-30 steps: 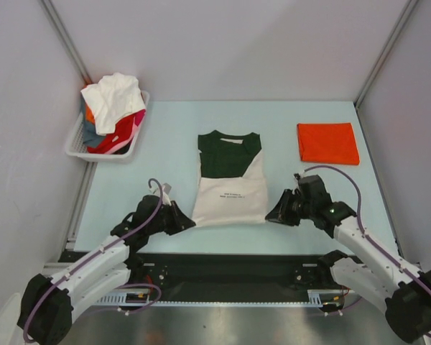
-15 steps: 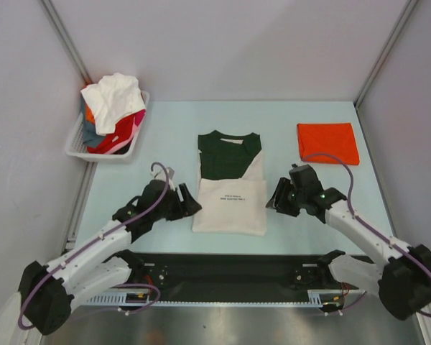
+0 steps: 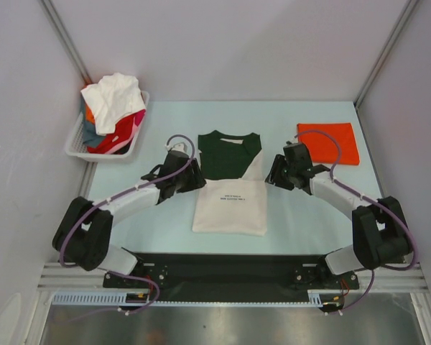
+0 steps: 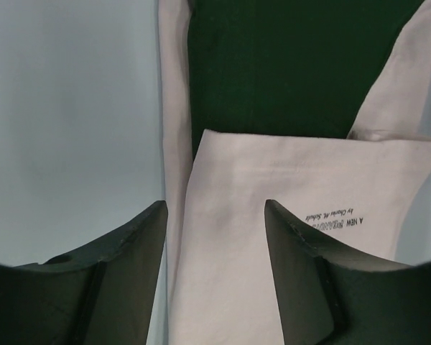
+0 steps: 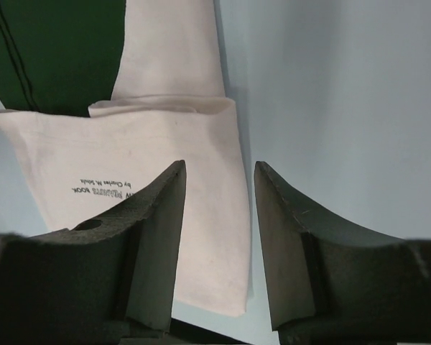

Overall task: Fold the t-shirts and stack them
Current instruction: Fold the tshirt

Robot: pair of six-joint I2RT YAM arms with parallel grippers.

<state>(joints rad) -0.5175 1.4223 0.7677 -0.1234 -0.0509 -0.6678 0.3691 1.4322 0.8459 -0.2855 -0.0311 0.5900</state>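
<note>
Top external view: a cream shirt (image 3: 228, 188) lies at the middle of the table (image 3: 165, 122), its collar towards 12 o'clock. Its dark green upper part shows at the 12 o'clock end. A cream flap with a small dark print (image 3: 230, 194) covers the 6 o'clock end. At 2 o'clock from it, well apart, an orange shirt (image 3: 328, 142) lies flat in a folded rectangle. At 10 o'clock a white basket (image 3: 75, 144) holds a loose pile (image 3: 113, 108) of shirts, white on top, with red, pink and orange underneath.

The left gripper (image 3: 194, 178) is at the cream shirt's 9 o'clock edge, and the right gripper (image 3: 273, 175) is at its 3 o'clock edge. Both are level with the flap's upper fold.

The left wrist view shows the left gripper (image 4: 214, 208) spread wide and grasping nothing. Its fingers (image 4: 129, 280) straddle the flap's corner on the cream shirt (image 4: 237, 172), green cloth at 12 o'clock.

The right wrist view shows the right gripper (image 5: 219, 169) released as well, with nothing between the jaws. The gap sits over the side edge of the cream shirt (image 5: 129, 158), bare table at 3 o'clock. Whether either gripper touches the cloth cannot be told.
</note>
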